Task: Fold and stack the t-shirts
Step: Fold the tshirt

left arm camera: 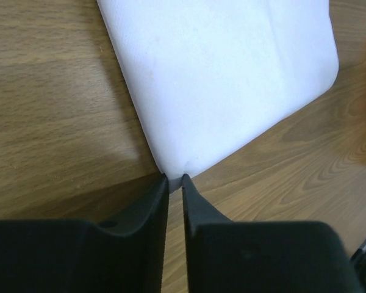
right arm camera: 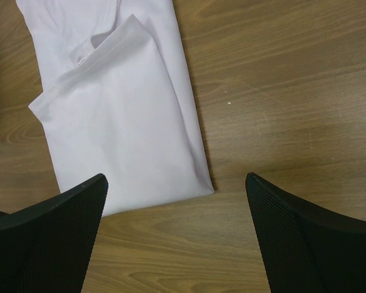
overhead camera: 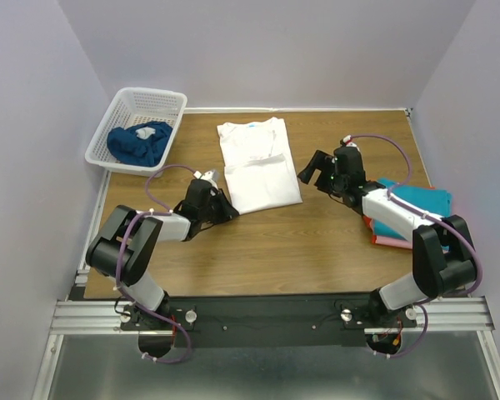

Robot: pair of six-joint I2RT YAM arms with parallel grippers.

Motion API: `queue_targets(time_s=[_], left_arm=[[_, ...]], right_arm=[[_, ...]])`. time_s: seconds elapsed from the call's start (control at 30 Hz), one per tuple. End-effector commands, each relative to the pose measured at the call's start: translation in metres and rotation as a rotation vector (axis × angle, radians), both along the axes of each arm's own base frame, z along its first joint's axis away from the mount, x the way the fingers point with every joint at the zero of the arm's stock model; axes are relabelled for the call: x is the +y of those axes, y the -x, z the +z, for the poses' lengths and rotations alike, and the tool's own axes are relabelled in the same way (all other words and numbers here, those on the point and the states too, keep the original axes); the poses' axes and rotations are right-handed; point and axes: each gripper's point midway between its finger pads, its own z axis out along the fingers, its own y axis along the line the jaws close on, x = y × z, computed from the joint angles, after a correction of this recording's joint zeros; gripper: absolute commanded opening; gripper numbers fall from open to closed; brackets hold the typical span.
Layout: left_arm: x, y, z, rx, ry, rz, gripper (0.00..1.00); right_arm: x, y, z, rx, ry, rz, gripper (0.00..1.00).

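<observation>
left gripper [left arm camera: 175,178]: narrowed to a slit, tips right at the near-left corner of the white t-shirt [left arm camera: 232,79]. Can't tell if cloth is actually caught. right gripper [right arm camera: 175,183]: spread wide, hovering over the near-right corner, nothing held. Reads as setup for a two-corner pickup to fold hem toward collar. Shirt lies flat mid-bench [overhead camera: 275,250], sides folded in. folded stack [overhead camera: 412,208], teal on top, sits far right, likely the destination. dark blue t-shirt [overhead camera: 137,143] is in the basket [overhead camera: 150,96].

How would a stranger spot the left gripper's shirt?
Look at the middle of the table. The white t-shirt lies folded, left gripper at its near corner. The rest are coloured: a blue one in the basket, a stack at right.
</observation>
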Motion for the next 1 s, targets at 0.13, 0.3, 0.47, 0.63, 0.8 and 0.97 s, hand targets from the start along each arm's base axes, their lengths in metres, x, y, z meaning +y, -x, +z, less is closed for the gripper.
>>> queue_targets(time_s=[0.13, 0.3, 0.47, 0.63, 0.8, 0.97], left_arm=[[-0.003, 0.001, -0.012, 0.008, -0.026, -0.035, 0.00], [-0.001, 0.004, -0.011, 0.006, -0.029, -0.033, 0.00], [-0.001, 0.006, -0.011, 0.005, -0.029, -0.038, 0.00], [-0.001, 0.004, -0.010, 0.003, -0.027, -0.037, 0.00], [-0.001, 0.005, -0.008, -0.004, -0.026, -0.040, 0.00], [-0.002, 0.004, -0.006, -0.007, -0.023, -0.040, 0.00]], right_arm=[[0.009, 0.016, -0.019, 0.061, -0.024, 0.065, 1.00], [0.024, 0.023, -0.039, 0.140, -0.053, 0.156, 0.95], [0.031, 0.024, -0.061, 0.203, -0.061, 0.179, 0.90], [0.033, 0.022, -0.075, 0.238, -0.054, 0.176, 0.76], [0.043, 0.024, -0.088, 0.279, -0.064, 0.203, 0.54], [0.042, 0.025, -0.089, 0.280, -0.058, 0.188, 0.50]])
